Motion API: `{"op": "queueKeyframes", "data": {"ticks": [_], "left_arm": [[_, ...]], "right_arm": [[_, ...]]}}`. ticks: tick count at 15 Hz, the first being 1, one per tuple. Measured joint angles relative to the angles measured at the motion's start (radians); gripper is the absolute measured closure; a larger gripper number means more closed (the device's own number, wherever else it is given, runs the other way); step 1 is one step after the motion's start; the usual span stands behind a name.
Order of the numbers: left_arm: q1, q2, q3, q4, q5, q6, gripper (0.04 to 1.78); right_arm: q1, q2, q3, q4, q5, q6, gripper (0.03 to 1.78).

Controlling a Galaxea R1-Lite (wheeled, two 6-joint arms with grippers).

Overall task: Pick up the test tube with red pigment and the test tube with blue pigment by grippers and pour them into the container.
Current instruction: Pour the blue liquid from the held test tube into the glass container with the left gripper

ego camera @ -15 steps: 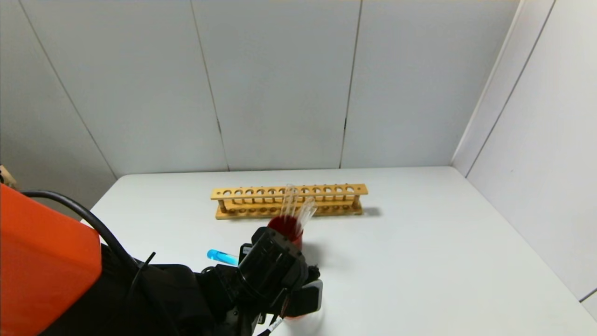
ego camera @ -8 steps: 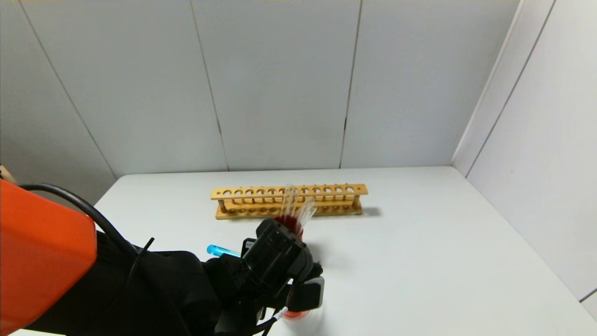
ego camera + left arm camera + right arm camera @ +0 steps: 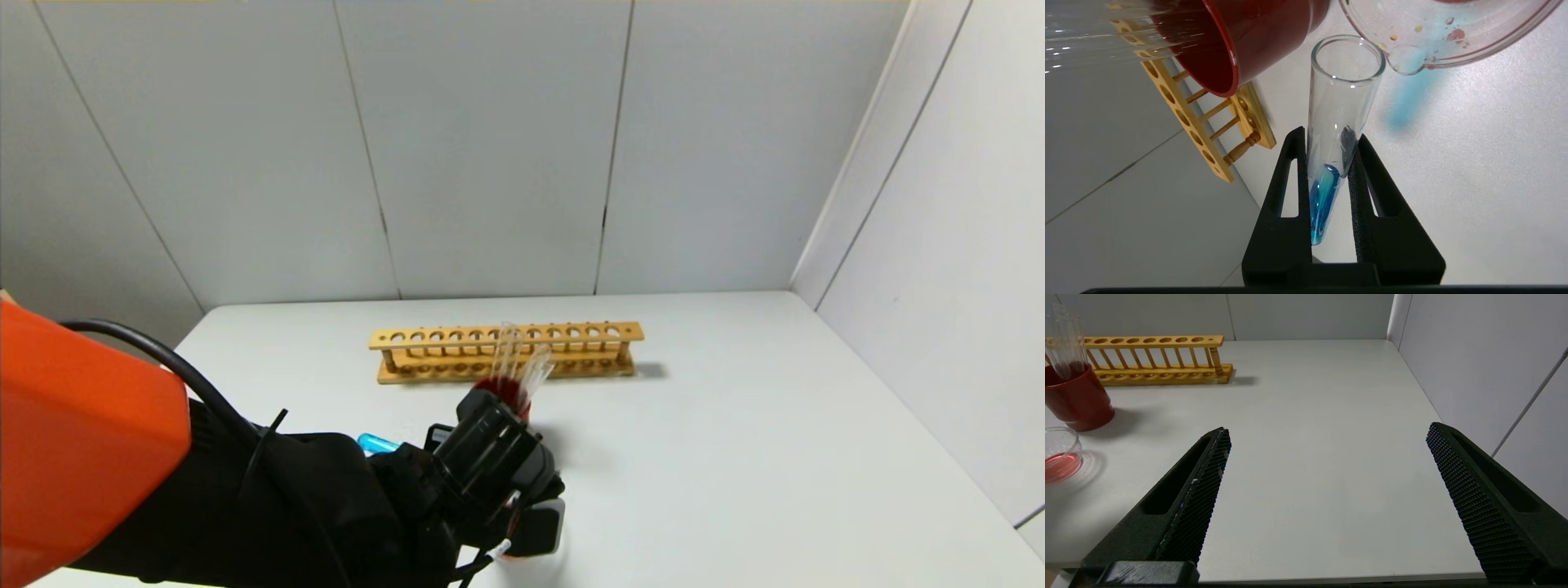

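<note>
While our left gripper (image 3: 1327, 163) is clamped on the test tube with blue pigment (image 3: 1337, 134), we judge the task to be past its midpoint. The container (image 3: 1059, 457) already holds a shallow layer of pinkish-red liquid, so the red pour looks done. The blue liquid sits pooled at the tube's closed end between the fingers, and the tube's open mouth lies just beside the container's spout in the left wrist view, so the blue pour is what remains. A faint blue smear marks the table (image 3: 1474, 163) below the spout. We cannot pick out the test tube with red pigment; clear tubes stand in the red cup (image 3: 1075, 400) before the wooden rack (image 3: 506, 351). Our right gripper (image 3: 1327, 490) hangs spread wide and empty over the table's near right part.
</note>
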Motion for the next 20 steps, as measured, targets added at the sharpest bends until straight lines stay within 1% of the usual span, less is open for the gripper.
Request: {"op": "queueKeyframes", "data": {"ticks": [4,7,12,14,20], "left_arm": [[-0.001,0.005,-0.016,0.066,0.000,0.001,1.49],[-0.002,0.006,-0.053,0.121,0.002,0.001,1.49],[-0.009,0.028,-0.088,0.138,0.002,0.014,1.49],[-0.009,0.035,-0.099,0.168,0.002,0.014,1.49],[-0.011,0.055,-0.116,0.179,0.002,0.029,1.49]], "right_arm": [[0.000,0.000,0.000,0.000,0.000,0.000,0.06],[0.000,0.000,0.000,0.000,0.000,0.000,0.06],[0.000,0.000,0.000,0.000,0.000,0.000,0.06],[0.000,0.000,0.000,0.000,0.000,0.000,0.06],[0.000,0.000,0.000,0.000,0.000,0.000,0.06]]}}
